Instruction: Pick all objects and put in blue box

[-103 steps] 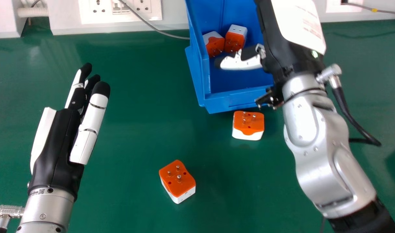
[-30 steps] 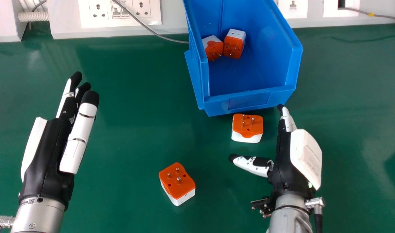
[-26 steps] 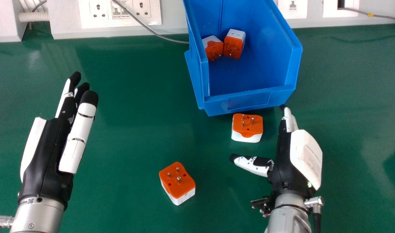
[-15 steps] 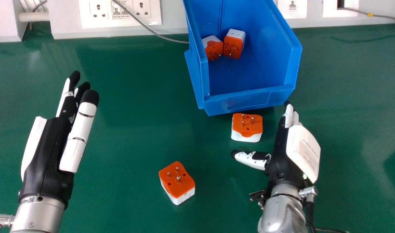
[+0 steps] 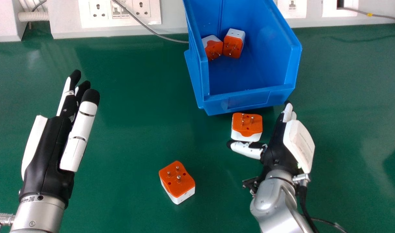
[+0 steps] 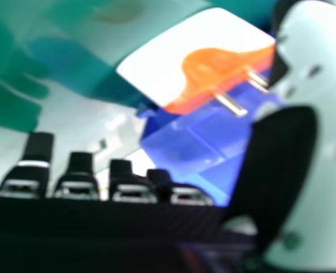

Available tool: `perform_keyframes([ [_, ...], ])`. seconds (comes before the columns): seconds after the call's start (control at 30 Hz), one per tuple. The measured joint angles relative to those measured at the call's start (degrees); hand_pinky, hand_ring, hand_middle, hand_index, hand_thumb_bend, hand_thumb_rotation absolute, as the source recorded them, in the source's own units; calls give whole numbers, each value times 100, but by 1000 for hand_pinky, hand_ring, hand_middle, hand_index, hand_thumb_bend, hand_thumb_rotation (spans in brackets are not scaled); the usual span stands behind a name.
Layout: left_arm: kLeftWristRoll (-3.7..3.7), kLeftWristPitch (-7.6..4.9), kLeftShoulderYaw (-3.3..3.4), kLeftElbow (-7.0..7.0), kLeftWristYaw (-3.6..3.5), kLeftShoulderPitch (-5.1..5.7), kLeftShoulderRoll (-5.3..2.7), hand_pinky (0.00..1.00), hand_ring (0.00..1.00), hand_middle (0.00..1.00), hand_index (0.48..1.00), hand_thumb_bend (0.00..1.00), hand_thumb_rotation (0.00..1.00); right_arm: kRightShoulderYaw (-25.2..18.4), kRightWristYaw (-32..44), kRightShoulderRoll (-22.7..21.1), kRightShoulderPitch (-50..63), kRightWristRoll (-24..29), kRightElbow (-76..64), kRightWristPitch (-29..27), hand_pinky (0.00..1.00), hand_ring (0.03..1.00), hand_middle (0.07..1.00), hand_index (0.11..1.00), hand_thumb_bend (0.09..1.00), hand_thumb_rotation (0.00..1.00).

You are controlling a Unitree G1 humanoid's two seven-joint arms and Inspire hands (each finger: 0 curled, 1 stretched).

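Note:
In the head view my right hand [image 5: 278, 145] is open beside an orange and white plug adapter [image 5: 246, 126], its thumb at the adapter's near side and its fingers to the right. Just beyond stands the blue box [image 5: 249, 100], two adapters [image 5: 233, 43] lying inside at its left. Another adapter [image 5: 177, 182] rests on the table, prongs up, left of the right forearm. My left hand [image 5: 51, 145] is open over the table's left side. The right hand view has the adapter [image 6: 196, 62] between the thumb [image 6: 315, 148] and the fingers [image 6: 77, 179], with the blue box [image 6: 190, 142] behind.
A white wall trunking with sockets [image 5: 119, 13] runs along the back of the green table [image 5: 136, 81]. A grey cable [image 5: 152, 29] hangs from it to the box's left side. A black cable [image 5: 302, 197] trails from my right wrist.
My right hand came out of the box to the adapter in front of it, lately shifting farther forward and slightly left, its thumb nearing the adapter. The left hand moved slightly left and nearer since the oldest frame.

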Motion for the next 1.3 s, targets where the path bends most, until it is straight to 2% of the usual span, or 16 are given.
perform_keyframes([
  [0.97,-3,54,-6,-44,0,-38,0,927,977,981,997,544,1000,46,-147,210,-354,229,143,323,792,915,957,951,631,219],
  [1.2,-2,66,-6,-53,0,-49,1,927,977,981,996,542,1000,123,-186,221,-370,240,143,381,805,918,958,947,628,215],
  [1.3,-1,110,-8,-93,1,-48,0,928,979,981,996,543,1000,159,-177,225,-378,252,116,440,822,925,962,947,627,215],
])
